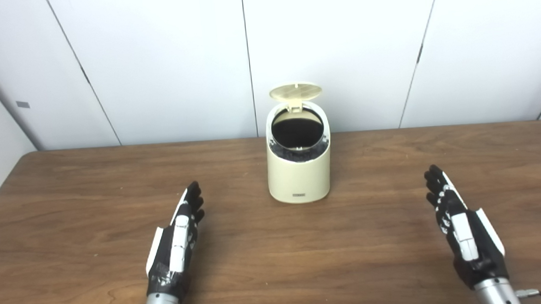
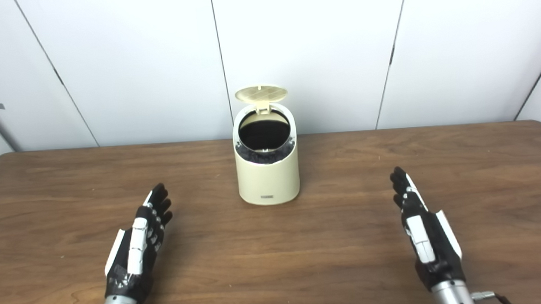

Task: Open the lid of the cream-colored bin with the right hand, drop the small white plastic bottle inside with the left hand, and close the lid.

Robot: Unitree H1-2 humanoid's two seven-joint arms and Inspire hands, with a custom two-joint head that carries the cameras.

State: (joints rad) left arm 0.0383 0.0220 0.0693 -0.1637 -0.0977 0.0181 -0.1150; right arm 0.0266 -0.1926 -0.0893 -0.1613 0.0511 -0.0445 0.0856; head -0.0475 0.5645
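The cream-colored bin stands upright at the middle of the wooden table. Its round lid is tipped up and back on its hinge, so the dark opening shows. No white bottle shows in either view, on the table or in a hand. My left hand is open and empty, fingers straight, low over the table to the front left of the bin. My right hand is open and empty too, to the front right of the bin. Both hands are well apart from the bin.
A white panelled wall runs right behind the table's far edge, close behind the bin. The table's left corner is rounded. Nothing else lies on the table top.
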